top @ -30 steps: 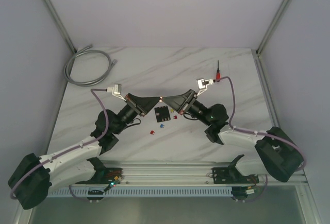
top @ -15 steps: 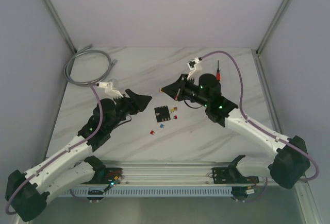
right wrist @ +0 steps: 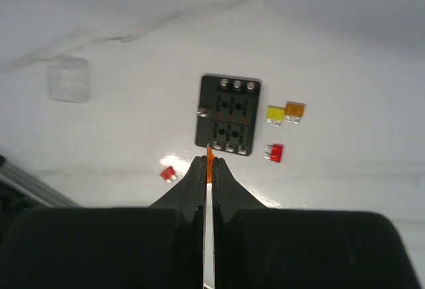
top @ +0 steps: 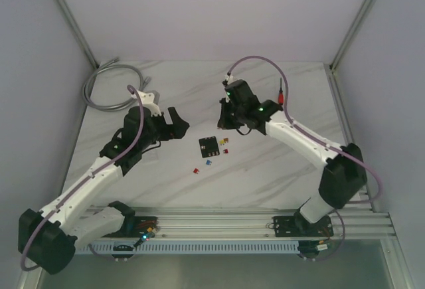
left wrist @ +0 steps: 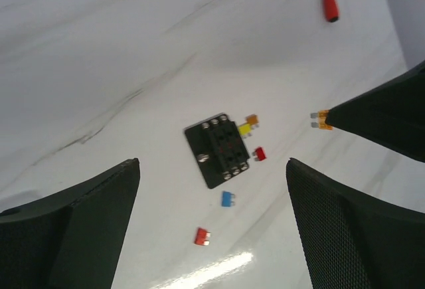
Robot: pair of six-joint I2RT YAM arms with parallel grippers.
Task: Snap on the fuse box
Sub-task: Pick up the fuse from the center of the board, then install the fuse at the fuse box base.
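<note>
The fuse box (top: 209, 146) is a flat black block lying on the marble table, also in the left wrist view (left wrist: 219, 151) and the right wrist view (right wrist: 228, 114). My left gripper (top: 177, 124) hovers to its left, open (left wrist: 212, 168), with nothing between its fingers (left wrist: 93, 216). My right gripper (top: 225, 119) hangs above and just behind the box, shut (right wrist: 210, 161) on a tiny orange fuse (right wrist: 210, 156) that pokes from its tips. The left wrist view shows that same orange fuse (left wrist: 321, 120) at the right gripper's tip.
Loose fuses lie around the box: yellow (right wrist: 275, 113), orange (right wrist: 295, 109), red (right wrist: 274, 152), another red (right wrist: 168, 173) and blue (left wrist: 227, 199). A small translucent rectangle (right wrist: 68, 80) lies left of the box. A red-handled screwdriver (top: 281, 94) lies back right, a grey cable coil (top: 109, 86) back left.
The two grippers, tip to tip above the box a second ago, have drawn apart. The left gripper has opened and moved back left. The right has come down and turned, keeping the orange fuse.
</note>
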